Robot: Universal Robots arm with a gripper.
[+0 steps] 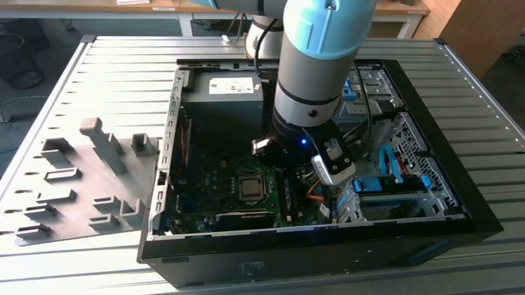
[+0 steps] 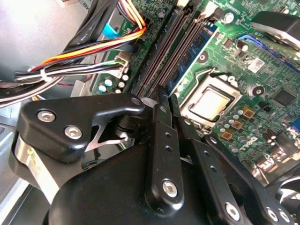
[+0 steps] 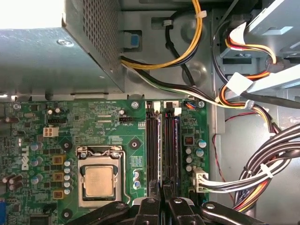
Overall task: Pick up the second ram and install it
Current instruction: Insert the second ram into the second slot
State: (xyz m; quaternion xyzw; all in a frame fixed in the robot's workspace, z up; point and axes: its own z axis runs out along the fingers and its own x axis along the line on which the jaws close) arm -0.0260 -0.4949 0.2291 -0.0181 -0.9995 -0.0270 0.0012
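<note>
The arm [image 1: 316, 80] reaches straight down into the open case [image 1: 328, 243], its wrist hanging just beside the CPU [image 1: 248, 186] on the exterior view's right; the gripper [image 3: 162, 200] sits low over the board there, around the middle of the slot rails [image 3: 152, 150] that run alongside the CPU socket. In both wrist views the two black fingers [image 3: 149, 206] stand almost together, with a narrow slit left between them; a thin pale strip, the ram [image 3: 161, 154] seen edge-on, runs from that slit along the line of the rails, so the fingers look to be pinching it around its middle. It lies between two dark rails, one rail away from the CPU; whether it is pushed fully home I cannot tell.

In the second wrist view the gripper [image 2: 165, 101] points its fingers [image 2: 161, 136] at the rails [image 2: 164, 51], with the CPU [image 2: 211, 103] just off to one side and bundled cables [image 2: 84, 51] on the other. The power supply [image 1: 221, 98] sits beyond the CPU, toward the back of the case; more cables [image 3: 262, 173] loop on the far side of the rails from the CPU [image 3: 99, 180]. Well apart from the CPU, outside the case on the exterior view's left, a grey holder tray [image 1: 74, 203] with upright blocks lies on the slatted table [image 1: 123, 74].
</note>
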